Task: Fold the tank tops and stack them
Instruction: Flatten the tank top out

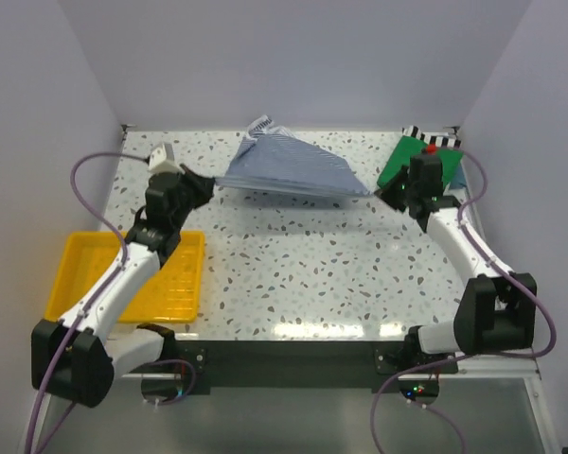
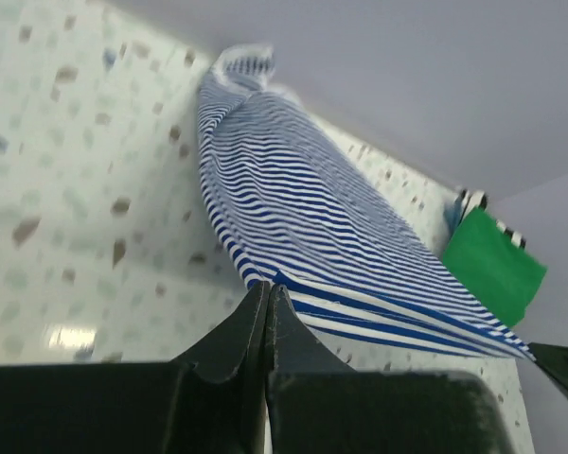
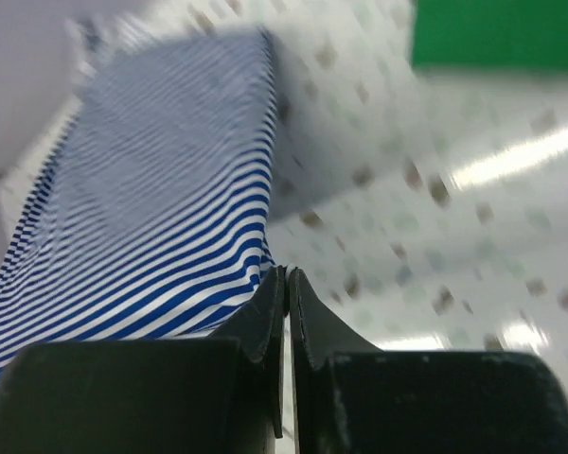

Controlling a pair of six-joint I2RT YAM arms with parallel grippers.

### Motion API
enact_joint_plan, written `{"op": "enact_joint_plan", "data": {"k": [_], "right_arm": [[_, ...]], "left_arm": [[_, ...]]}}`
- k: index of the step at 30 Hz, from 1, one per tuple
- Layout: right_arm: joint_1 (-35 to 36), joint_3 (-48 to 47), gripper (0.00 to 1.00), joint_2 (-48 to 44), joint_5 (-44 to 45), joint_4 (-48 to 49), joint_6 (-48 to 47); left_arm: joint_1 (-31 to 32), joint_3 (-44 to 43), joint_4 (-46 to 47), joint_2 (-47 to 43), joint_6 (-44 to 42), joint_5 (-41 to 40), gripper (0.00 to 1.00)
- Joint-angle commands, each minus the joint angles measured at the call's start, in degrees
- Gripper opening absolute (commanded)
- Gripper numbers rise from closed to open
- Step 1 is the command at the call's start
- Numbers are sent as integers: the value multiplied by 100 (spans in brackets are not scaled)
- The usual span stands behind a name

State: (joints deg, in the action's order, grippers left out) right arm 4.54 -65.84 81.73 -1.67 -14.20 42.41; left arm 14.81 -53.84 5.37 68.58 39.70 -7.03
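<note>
The striped tank top (image 1: 289, 168) hangs stretched above the far half of the table, held at two corners. My left gripper (image 1: 211, 183) is shut on its left corner; in the left wrist view (image 2: 268, 287) the cloth (image 2: 303, 208) runs away from the closed jaws. My right gripper (image 1: 379, 192) is shut on its right corner, also seen in the right wrist view (image 3: 286, 274) with the stripes (image 3: 161, 218) to the left. The green tank top (image 1: 404, 163) lies folded at the far right corner, also in the left wrist view (image 2: 494, 265) and the right wrist view (image 3: 497, 33).
A yellow plastic tray (image 1: 80, 274) sits at the near left under my left arm. A black-and-white striped cloth sticks out from under the green top. White walls close in the back and sides of the speckled table (image 1: 303, 274).
</note>
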Motion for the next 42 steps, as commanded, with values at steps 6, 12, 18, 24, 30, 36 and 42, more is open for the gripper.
{"op": "enact_joint_plan", "data": {"k": [6,12,18,24,30,36,42], "right_arm": [[-120,2620,19,-2177,-71,-881,-75],[-128,2884,54,-2751,-158,-1103,-207],[599,2963,55,-2557,-248,-1287,-252],[2147,3622,51,-2478,343,-1296,407],[3061,4070,51,-2136,554,-1033,917],[3475,4097,50,-1582,668,-637,1190],[3572,3957,10,-1537,835,-873,1296]], "left_arm": [[337,2343,-1415,-2252,1066,657,0],[1348,2221,-2531,-2138,881,413,0],[1349,2028,-2830,-2050,714,61,0],[1349,1931,-3006,-1900,635,79,0],[1349,1843,-3182,-2032,609,-9,0],[1349,1764,-3305,-2076,565,-27,0],[1349,1483,-3560,-2208,486,-176,0]]}}
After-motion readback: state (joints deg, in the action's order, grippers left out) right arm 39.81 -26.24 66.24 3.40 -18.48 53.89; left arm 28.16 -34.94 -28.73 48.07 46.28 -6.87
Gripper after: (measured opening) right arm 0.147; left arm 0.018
